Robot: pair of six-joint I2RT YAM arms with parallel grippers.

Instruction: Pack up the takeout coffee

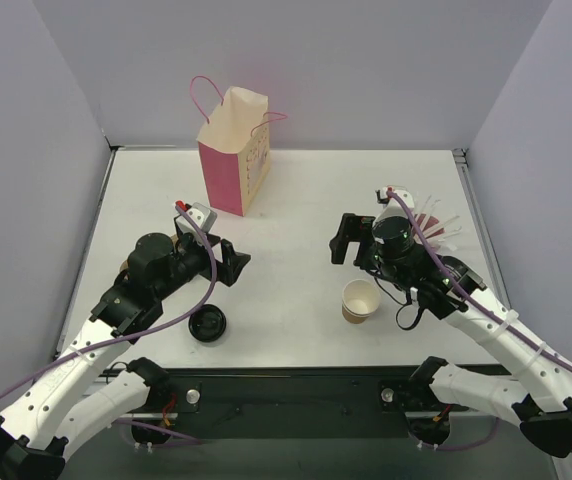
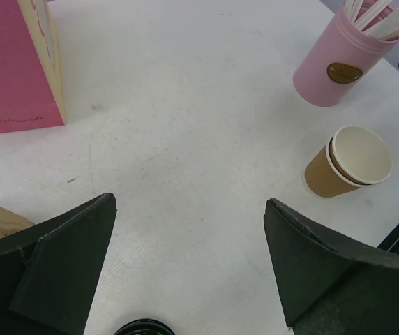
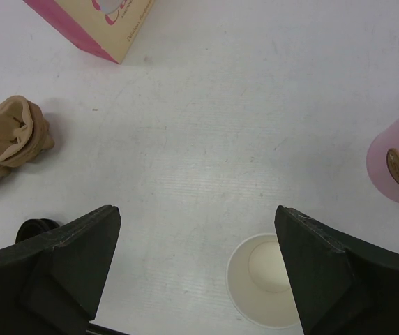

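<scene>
No cup with a lid on it shows in any view. Two nested brown paper cups stand open, cream-white inside, at front centre-right; they also show in the left wrist view and the right wrist view. A loose black lid lies at front left, also in the left wrist view. A pink and cream paper bag stands upright at the back. My left gripper is open and empty above the lid. My right gripper is open and empty, just behind the cups.
A pink holder with white utensils stands at the right, mostly hidden by my right arm in the top view. A moulded brown cup carrier lies at the left, by my left arm. Grey walls close in the table.
</scene>
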